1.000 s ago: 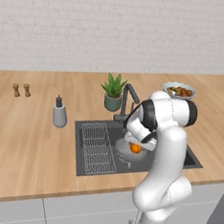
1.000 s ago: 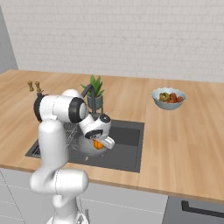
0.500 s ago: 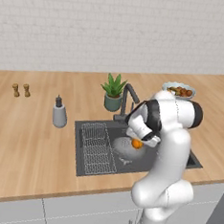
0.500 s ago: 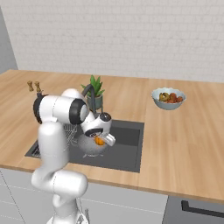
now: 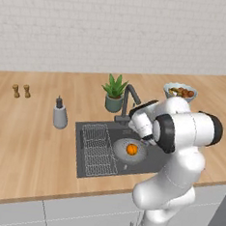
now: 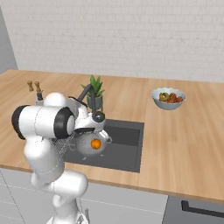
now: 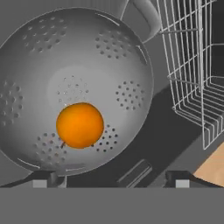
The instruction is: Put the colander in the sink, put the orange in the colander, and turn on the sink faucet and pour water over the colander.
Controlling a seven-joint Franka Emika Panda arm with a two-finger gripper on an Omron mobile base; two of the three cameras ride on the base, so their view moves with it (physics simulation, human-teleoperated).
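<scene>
Where the wooden counter (image 5: 30, 141) begins at the left of the left base view, two small brown shakers (image 5: 21, 91) stand near the white brick wall (image 5: 93, 26), and a grey soap bottle (image 5: 60, 115) stands just beside the sink (image 5: 83, 168). Inside the dark basin a wire grid (image 5: 98, 149) lies on the left half, and the colander (image 5: 122, 152) sits to its right with the orange (image 5: 131, 149) resting in its bowl. Behind the basin a potted plant (image 5: 114, 92) stands next to the sink faucet (image 5: 131, 96), whose lever is hidden by the robot's wrist. The gripper (image 7: 113, 178) hangs above the colander with its jaws spread wide and nothing between them; in the hand view only the dark fingertips (image 7: 43, 178) show at the bottom edge, and the orange lies free below them. In the left base view the white forearm covers the right part of the colander and sink. Further right, a pale fruit bowl (image 5: 180, 91) sits on the counter, well apart from the basin. White cabinet fronts (image 5: 52, 216) run under the counter
</scene>
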